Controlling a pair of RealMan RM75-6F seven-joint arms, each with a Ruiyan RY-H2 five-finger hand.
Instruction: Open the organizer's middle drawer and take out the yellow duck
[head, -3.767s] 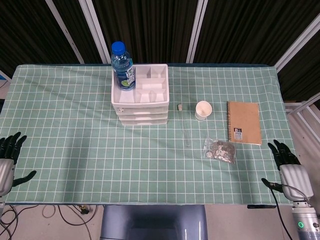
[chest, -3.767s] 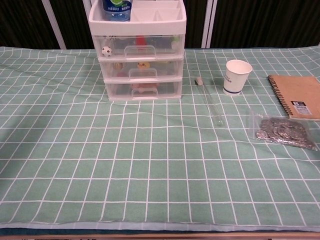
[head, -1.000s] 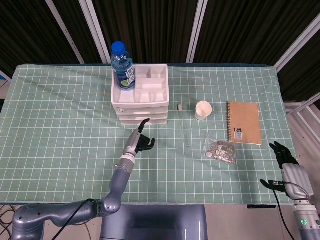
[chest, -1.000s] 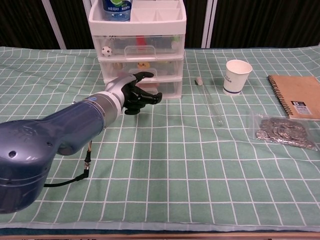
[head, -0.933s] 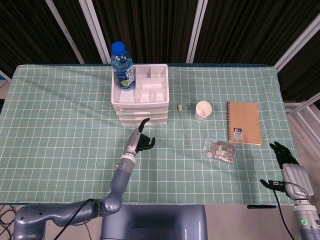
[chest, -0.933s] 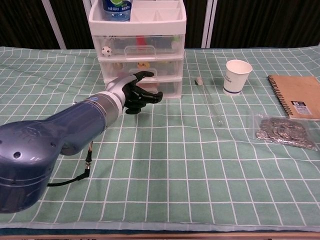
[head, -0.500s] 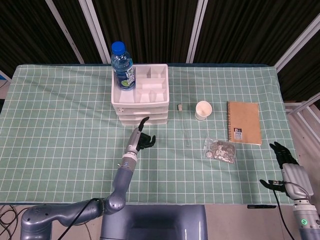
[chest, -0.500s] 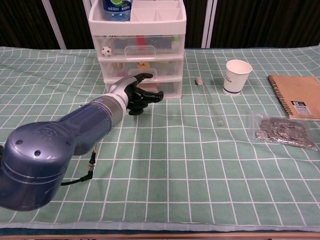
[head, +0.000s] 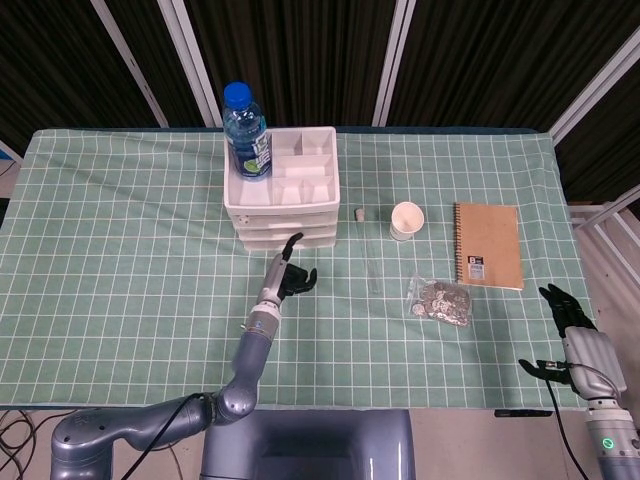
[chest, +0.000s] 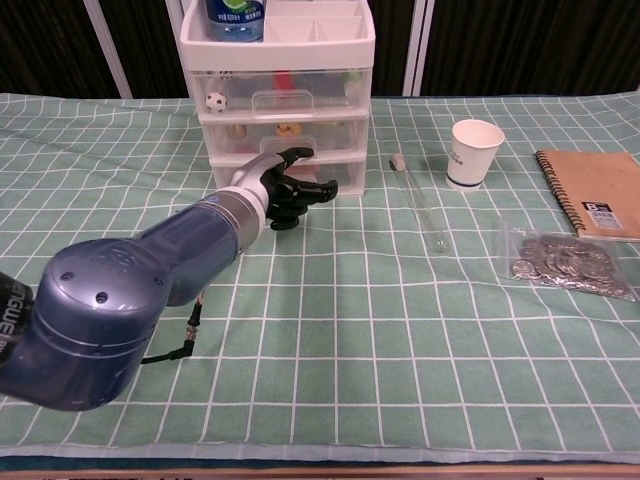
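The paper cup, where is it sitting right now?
In the head view the paper cup stands upright on the green cloth, right of the drawer organizer, between the test tube and the brown notebook.

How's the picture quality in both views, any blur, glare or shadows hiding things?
Head view: even light, sharp, no glare; the organizer reads clearly. Chest view: the near left arm looms large with soft highlights, and the left hand hides part of the lower drawers; drawer contents look slightly hazy through the plastic.
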